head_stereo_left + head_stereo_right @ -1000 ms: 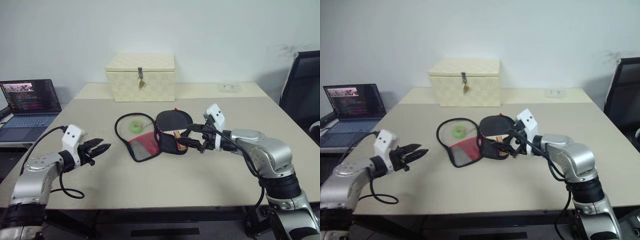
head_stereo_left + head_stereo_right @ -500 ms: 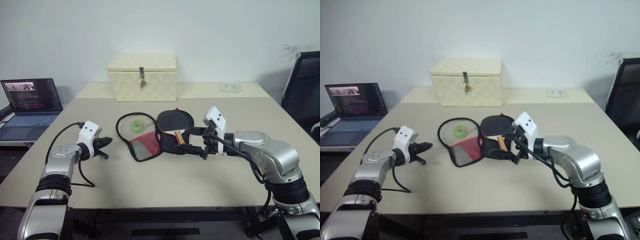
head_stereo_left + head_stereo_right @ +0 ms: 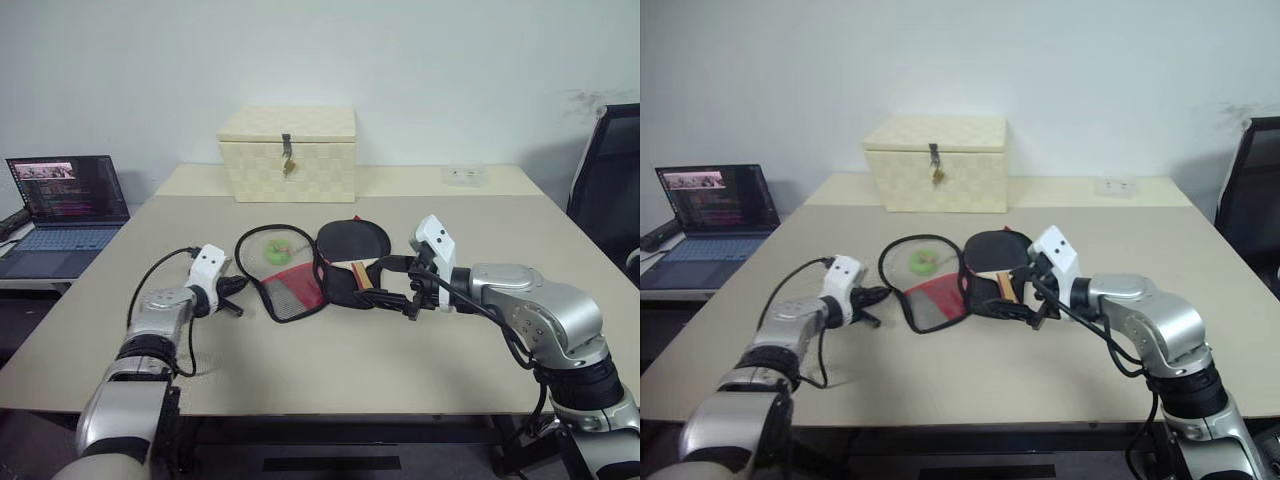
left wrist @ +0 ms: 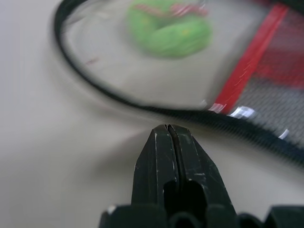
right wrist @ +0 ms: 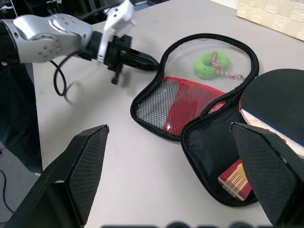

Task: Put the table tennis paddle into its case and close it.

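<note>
The case lies open at the table's middle. Its lid flap (image 3: pixel 280 278), clear window and red mesh, is folded out to the left. The black half (image 5: pixel 209 156) lies to the right. The table tennis paddle's black blade (image 3: pixel 352 240) rests across the black half's far edge, and its handle (image 5: pixel 235 181) lies inside. My left gripper (image 3: pixel 238 285) is shut and empty, its tips (image 4: pixel 168 137) just short of the flap's black zipper rim (image 4: pixel 142 107). My right gripper (image 3: pixel 386 282) is open, its fingers (image 5: pixel 85 175) wide apart on either side of the black half's near end, touching nothing.
A green plush ring (image 5: pixel 209 64) lies under the flap's clear window. A cream checkered box (image 3: pixel 288 155) with a metal latch stands at the back. An open laptop (image 3: pixel 65 205) sits on a side table to the left, a black chair (image 3: pixel 605 170) to the right.
My left arm has swung forward and to the right, up to the case flap's left rim, and its fingers have gone from slightly open to shut. The right gripper has drawn back a little toward the table's front edge.
</note>
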